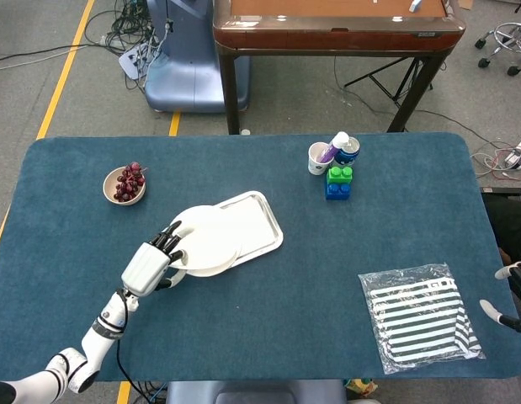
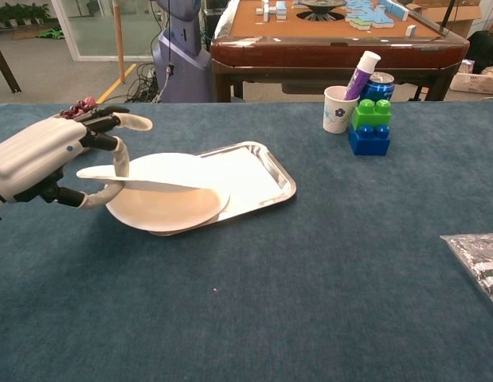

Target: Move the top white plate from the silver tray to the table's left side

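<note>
Two white plates are stacked on the left end of the silver tray (image 1: 253, 220) (image 2: 266, 179). My left hand (image 1: 149, 267) (image 2: 47, 155) pinches the left rim of the top white plate (image 1: 203, 236) (image 2: 154, 177), fingers above and thumb below. That plate is tilted: its left edge is raised while its right part still rests over the lower plate (image 2: 162, 211). The lower plate overhangs the tray's left end. My right hand (image 1: 514, 293) shows at the far right edge of the head view, fingers apart and holding nothing.
A bowl of grapes (image 1: 124, 184) (image 2: 71, 118) stands at the back left, just behind my left hand. At the back right are a paper cup with a tube (image 1: 320, 156), a can and stacked toy blocks (image 1: 338, 182) (image 2: 369, 126). A striped bag (image 1: 420, 316) lies front right.
</note>
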